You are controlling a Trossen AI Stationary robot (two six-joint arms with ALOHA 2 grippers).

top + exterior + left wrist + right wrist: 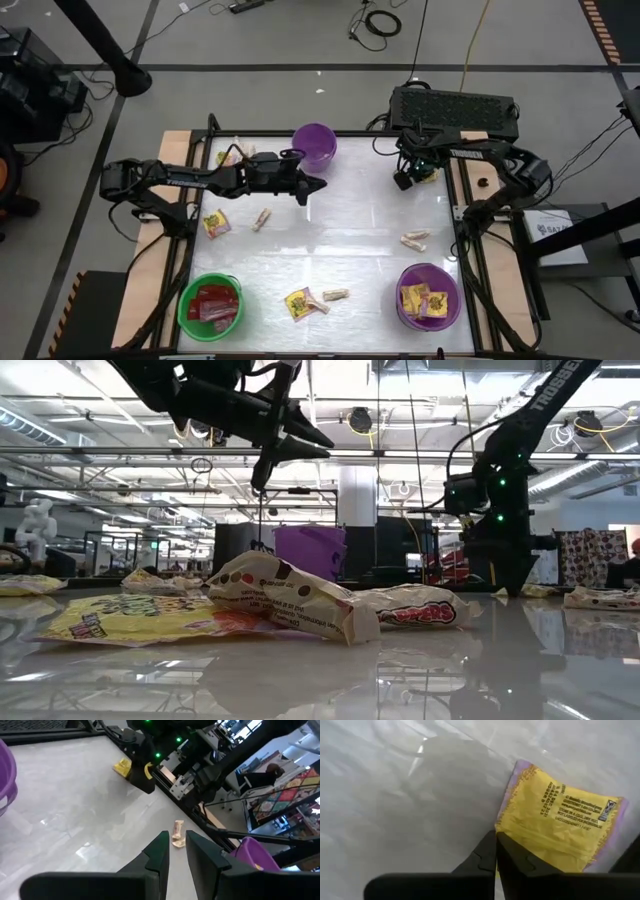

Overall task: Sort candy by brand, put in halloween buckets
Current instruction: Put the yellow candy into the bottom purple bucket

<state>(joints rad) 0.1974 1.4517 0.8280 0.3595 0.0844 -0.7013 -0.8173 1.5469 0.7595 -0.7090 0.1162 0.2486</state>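
Right pincer (495,851) closed, tips at the edge of a yellow packet (559,827) lying flat on the desk (350,225), upper right of the high view. Probably light, thin, slippery; best pinched at a crimped edge. Left pincer (176,851) slightly open, empty, near the purple bucket (315,145).

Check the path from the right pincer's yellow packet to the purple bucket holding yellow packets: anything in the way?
Only two things lie on that line: the pale tan twisted-wrapper sweets. They sit on the table between the right pincer, closed at the flat yellow plastic packet, and the round purple plastic bucket.
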